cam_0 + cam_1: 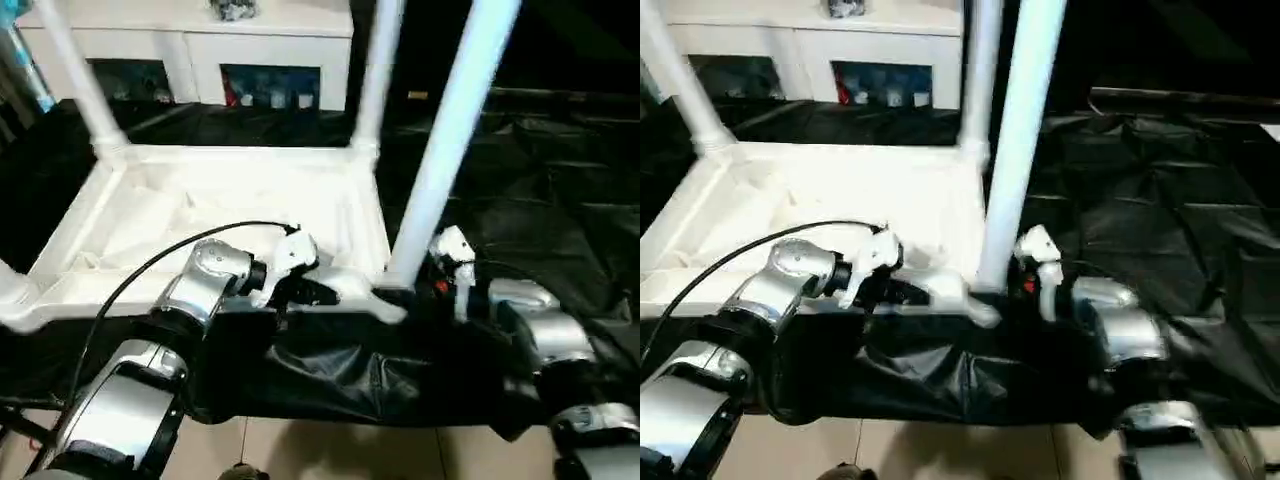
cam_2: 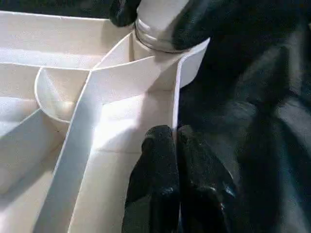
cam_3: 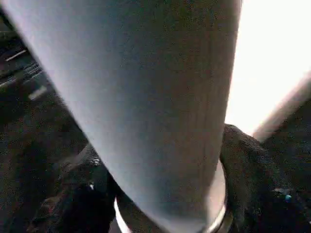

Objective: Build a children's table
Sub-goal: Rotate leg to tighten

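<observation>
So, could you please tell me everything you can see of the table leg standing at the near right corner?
The near right leg is a long white plastic-looking tube, standing almost upright with a slight lean, its foot in the round corner socket of the upturned tabletop. A ringed collar shows at its base. The right gripper has its black fingers on either side of that base. The left gripper pinches the tabletop's rim beside the socket.

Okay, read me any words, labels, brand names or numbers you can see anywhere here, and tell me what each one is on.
No readable text anywhere.
Tabletop and legs: plain white, no markings.
Cabinet: the colourful items behind its glass doors are too blurred to read.
Black sheet: no print.
</observation>
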Tool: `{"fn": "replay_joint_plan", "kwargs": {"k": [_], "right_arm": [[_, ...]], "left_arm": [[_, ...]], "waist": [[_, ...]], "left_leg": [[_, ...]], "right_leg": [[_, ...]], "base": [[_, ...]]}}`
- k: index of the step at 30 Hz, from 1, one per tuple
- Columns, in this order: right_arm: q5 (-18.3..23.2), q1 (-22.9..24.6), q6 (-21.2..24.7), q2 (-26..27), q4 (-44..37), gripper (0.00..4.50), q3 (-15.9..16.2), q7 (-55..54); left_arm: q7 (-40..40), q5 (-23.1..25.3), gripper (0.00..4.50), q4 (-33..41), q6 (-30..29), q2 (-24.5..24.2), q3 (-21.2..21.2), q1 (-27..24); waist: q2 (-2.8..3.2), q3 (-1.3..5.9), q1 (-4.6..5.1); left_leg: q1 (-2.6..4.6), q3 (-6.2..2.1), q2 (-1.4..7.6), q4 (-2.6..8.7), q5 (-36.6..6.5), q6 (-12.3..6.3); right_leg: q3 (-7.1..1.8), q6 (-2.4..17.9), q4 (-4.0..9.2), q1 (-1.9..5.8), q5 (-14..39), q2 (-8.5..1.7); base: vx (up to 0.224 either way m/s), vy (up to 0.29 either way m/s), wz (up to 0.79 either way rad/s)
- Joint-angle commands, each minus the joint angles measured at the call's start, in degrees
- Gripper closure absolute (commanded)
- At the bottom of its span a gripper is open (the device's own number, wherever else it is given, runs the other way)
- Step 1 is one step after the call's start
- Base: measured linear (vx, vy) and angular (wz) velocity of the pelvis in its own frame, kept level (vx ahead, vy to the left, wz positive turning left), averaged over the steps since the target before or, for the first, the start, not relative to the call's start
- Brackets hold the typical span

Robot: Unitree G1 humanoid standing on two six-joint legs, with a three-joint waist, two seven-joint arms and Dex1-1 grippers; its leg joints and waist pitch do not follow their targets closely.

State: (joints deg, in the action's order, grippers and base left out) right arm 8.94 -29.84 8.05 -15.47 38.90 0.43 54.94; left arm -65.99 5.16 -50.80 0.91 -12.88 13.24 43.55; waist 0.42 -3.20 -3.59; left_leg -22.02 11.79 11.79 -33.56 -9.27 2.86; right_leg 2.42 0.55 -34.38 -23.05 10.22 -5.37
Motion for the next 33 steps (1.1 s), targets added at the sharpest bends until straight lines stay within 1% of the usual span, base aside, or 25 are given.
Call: {"fn": "replay_joint_plan", "kwargs": {"k": [1, 2, 3, 4, 5, 7, 8, 9, 10, 11, 12, 13, 15, 16, 17, 19, 20, 21, 24, 25, 29, 30, 31, 32, 33], "right_arm": [[-1.7, -0.8, -0.1, 4.3, 3.3, 1.91, 2.8, -5.5], [-2.1, -2.2, -0.6, 6.3, 6.4, 1.91, 1.5, -11.7], [-2.0, -3.9, -0.6, 8.4, 9.4, 1.91, -0.1, -18.2], [-2.0, -3.9, -0.6, 8.4, 9.4, 1.91, -0.1, -18.2], [-1.9, -5.5, -0.8, 10.3, 11.9, 1.91, -1.5, -24.2], [-2.3, -6.5, -1.5, 11.5, 13.5, 1.91, -2.4, -27.8], [-2.4, -7.4, -2.4, 12.5, 14.7, 1.91, -3.1, -29.9], [-2.8, -8.2, -4.1, 13.4, 15.7, 1.91, -3.3, -31.2], [-2.6, -8.5, -4.6, 13.8, 15.8, 1.56, -3.3, -30.5], [-2.3, -8.8, -4.9, 13.9, 15.9, 1.56, -3.4, -29.8], [-1.7, -9.1, -4.9, 13.9, 15.9, 1.19, -3.7, -28.4], [-1.5, -9.2, -5.0, 13.7, 15.9, 1.19, -3.6, -27.2], [-1.5, -9.1, -5.1, 13.2, 15.4, 1.17, -3.1, -24.9], [-2.2, -8.6, -5.7, 12.2, 14.6, 1.02, -1.6, -22.0], [-2.7, -8.3, -6.1, 11.6, 14.1, 1.02, -0.7, -20.4], [-2.7, -7.2, -7.0, 9.6, 12.3, 0.88, 1.2, -14.2], [-2.7, -7.0, -7.1, 9.2, 12.0, 0.88, 1.4, -13.1], [-2.8, -5.9, -8.0, 6.7, 10.5, 0.88, 2.5, -7.2], [-2.9, -4.9, -8.2, 4.8, 8.9, 0.88, 3.4, -3.1], [-2.6, -4.3, -7.5, 3.7, 7.7, 0.88, 3.9, -0.2], [-1.6, -2.2, -5.6, 0.0, 3.9, 0.88, 5.9, 8.7], [-1.5, -1.6, -5.6, -1.0, 3.0, 0.88, 6.4, 10.7], [-1.3, -0.6, -5.5, -2.7, 1.8, 0.88, 7.1, 13.9], [-1.3, -0.6, -5.5, -2.7, 1.8, 0.88, 7.1, 13.9], [-0.8, -0.1, -3.7, -3.6, 0.7, 0.88, 7.4, 16.0]], "left_arm": [[6.3, -0.4, 4.50, 0.5, -0.7, 3.9, -0.9, 3.1], [9.4, -0.1, 4.50, -0.1, -1.3, 5.2, -1.2, 3.6], [12.0, 0.1, 4.50, -0.4, -2.1, 6.7, -1.3, 4.0], [12.0, 0.1, 4.50, -0.4, -2.1, 6.7, -1.3, 4.0], [13.7, 0.2, 4.50, -0.5, -2.6, 8.0, -1.3, 4.2], [14.7, 0.2, 4.50, -0.3, -2.8, 8.9, -1.2, 4.1], [15.6, 0.2, 4.50, -0.3, -3.0, 9.7, -1.2, 4.2], [16.1, 0.1, 4.50, -0.3, -2.9, 10.5, -1.1, 4.2], [15.8, 0.2, 4.50, -0.4, -2.5, 10.7, -0.9, 4.2], [15.5, 0.2, 4.50, -0.5, -2.2, 10.8, -0.9, 4.2], [15.4, 0.4, 4.50, -0.8, -1.9, 10.7, -0.8, 4.3], [15.2, 0.5, 4.50, -0.8, -1.6, 10.5, -0.7, 4.3], [14.3, 0.3, 4.50, -0.7, -1.4, 9.9, -0.7, 4.2], [13.1, 0.2, 4.50, -0.4, -1.0, 9.2, -0.6, 4.1], [12.5, 0.1, 4.50, -0.3, -0.7, 8.8, -0.6, 4.0], [9.4, -0.1, 4.50, 0.5, -0.1, 7.2, -0.1, 3.3], [8.8, -0.1, 4.50, 0.7, 0.1, 6.9, 0.0, 3.2], [5.2, -0.8, 4.50, 1.6, 0.8, 5.3, 0.2, 2.5], [2.6, -1.2, 4.50, 2.3, 1.4, 4.1, 0.4, 2.0], [1.2, -1.3, 4.50, 2.3, 1.9, 3.5, 0.6, 1.9], [-2.4, -1.3, 4.50, 1.7, 3.3, 1.8, 0.8, 1.7], [-2.9, -1.3, 4.50, 1.2, 3.6, 1.6, 0.8, 1.9], [-4.0, -1.3, 4.50, 0.5, 4.0, 1.2, 0.7, 2.1], [-4.0, -1.3, 4.50, 0.5, 4.0, 1.2, 0.7, 2.1], [-4.5, -1.4, 4.50, 0.5, 3.8, 1.2, 0.8, 2.3]], "waist": [[-0.38, 3.67, 0.47], [-0.33, 3.67, 0.69], [0.01, 3.62, 1.48], [0.01, 3.62, 1.48], [-0.20, 3.70, 1.88], [0.02, 3.89, 2.19], [-0.05, 3.95, 2.25], [0.27, 4.08, 2.27], [0.11, 4.14, 2.26], [0.03, 4.18, 2.23], [0.13, 4.31, 2.06], [-0.14, 4.32, 2.04], [0.00, 4.25, 1.95], [-0.30, 4.21, 1.98], [-0.16, 4.16, 1.87], [-0.22, 4.11, 1.71], [-0.29, 4.11, 1.63], [-0.58, 4.12, 1.61], [-0.46, 4.11, 1.06], [-0.41, 4.11, 1.03], [-0.41, 4.06, 0.32], [-0.40, 3.91, 0.06], [-0.75, 3.87, 0.05], [-0.72, 3.87, -0.21], [-0.73, 3.91, -0.43]], "left_leg": [[1.57, -1.16, 1.37, 4.43, -18.6, 0.83], [1.61, -1.11, 1.35, 4.41, -18.7, 0.77], [1.66, -1.22, 1.27, 4.41, -19.2, 1.37], [1.66, -1.22, 1.27, 4.41, -19.2, 1.37], [1.56, -1.29, 1.17, 4.39, -19.6, 1.30], [1.39, -1.11, 1.15, 4.24, -18.1, 0.59], [1.31, -1.06, 1.12, 4.22, -17.7, 0.30], [1.25, -1.00, 1.10, 4.07, -16.3, -0.31], [1.20, -0.90, 1.04, 3.99, -15.8, -0.68], [1.11, -0.86, 0.98, 3.92, -15.4, -1.08], [1.08, -0.82, 1.05, 3.85, -13.5, -2.16], [1.07, -0.77, 1.06, 3.83, -13.1, -2.55], [1.07, -0.72, 1.07, 3.80, -12.8, -3.30], [1.06, -0.69, 1.07, 3.78, -13.4, -3.53], [1.06, -0.76, 1.13, 3.80, -13.6, -3.57], [1.09, -0.73, 1.16, 3.80, -13.9, -3.70], [0.97, -0.71, 1.26, 3.79, -13.7, -3.85], [1.06, -0.58, 1.36, 3.74, -13.5, -3.96], [1.04, -0.49, 1.51, 3.66, -12.6, -4.58], [1.13, -0.45, 1.63, 3.66, -12.4, -4.66], [1.21, -0.49, 1.69, 3.70, -13.1, -4.54], [1.38, -0.47, 1.76, 3.79, -14.2, -4.15], [1.37, -0.41, 1.70, 3.78, -14.5, -4.09], [1.39, -0.48, 1.72, 3.79, -14.7, -4.04], [1.49, -0.48, 1.86, 3.80, -14.5, -3.91]], "right_leg": [[-1.42, 10.8, 4.89, 1.75, 20.6, -2.77], [-1.48, 10.7, 4.92, 1.64, 20.6, -2.72], [-1.46, 10.9, 4.98, 1.39, 21.1, -2.69], [-1.46, 10.9, 4.98, 1.39, 21.1, -2.69], [-1.38, 10.6, 5.06, 1.58, 21.2, -2.58], [-1.50, 11.2, 4.86, 1.62, 17.9, -2.48], [-1.51, 11.4, 4.79, 1.71, 16.8, -2.42], [-1.50, 12.1, 4.52, 1.85, 14.1, -2.44], [-1.48, 12.2, 4.53, 1.91, 13.2, -2.36], [-1.48, 12.4, 4.43, 2.04, 12.1, -2.34], [-1.45, 13.1, 4.10, 2.30, 8.9, -2.26], [-1.43, 13.4, 4.04, 2.36, 8.0, -2.22], [-1.39, 14.0, 3.98, 2.42, 7.2, -2.27], [-1.35, 14.0, 4.10, 2.48, 8.1, -2.30], [-1.34, 13.9, 4.13, 2.53, 9.0, -2.38], [-1.32, 13.7, 4.25, 2.54, 10.1, -2.38], [-1.33, 13.8, 4.12, 2.63, 9.9, -2.40], [-1.31, 14.0, 4.11, 2.53, 9.5, -2.31], [-1.30, 14.5, 3.82, 2.55, 8.3, -2.33], [-1.29, 14.9, 3.73, 2.43, 7.8, -2.30], [-1.32, 14.7, 3.72, 2.45, 8.6, -2.34], [-1.35, 14.5, 3.95, 2.22, 10.2, -2.44], [-1.37, 14.3, 4.10, 2.23, 10.9, -2.39], [-1.36, 14.0, 4.13, 2.31, 11.6, -2.47], [-1.45, 13.9, 4.08, 2.18, 11.8, -2.60]], "base": [[0.000, 0.000, 0.00], [0.000, 0.000, 0.00], [0.000, 0.000, 0.00], [0.000, 0.000, 0.00], [0.000, 0.000, 0.00], [0.000, 0.000, 0.00], [0.000, 0.000, 0.00], [0.000, 0.000, 0.00], [0.000, 0.000, 0.00], [0.000, 0.000, 0.00], [0.000, 0.000, 0.00], [0.000, 0.000, 0.00], [0.000, 0.000, 0.00], [0.000, 0.000, 0.00], [0.000, 0.000, 0.00], [0.000, 0.000, 0.00], [0.000, 0.000, 0.00], [0.000, 0.000, 0.00], [0.000, 0.000, 0.00], [0.000, 0.000, 0.00], [0.000, 0.000, 0.00], [0.000, 0.000, 0.00], [0.000, 0.000, 0.00], [0.000, 0.000, 0.00], [0.000, 0.000, 0.00]]}}
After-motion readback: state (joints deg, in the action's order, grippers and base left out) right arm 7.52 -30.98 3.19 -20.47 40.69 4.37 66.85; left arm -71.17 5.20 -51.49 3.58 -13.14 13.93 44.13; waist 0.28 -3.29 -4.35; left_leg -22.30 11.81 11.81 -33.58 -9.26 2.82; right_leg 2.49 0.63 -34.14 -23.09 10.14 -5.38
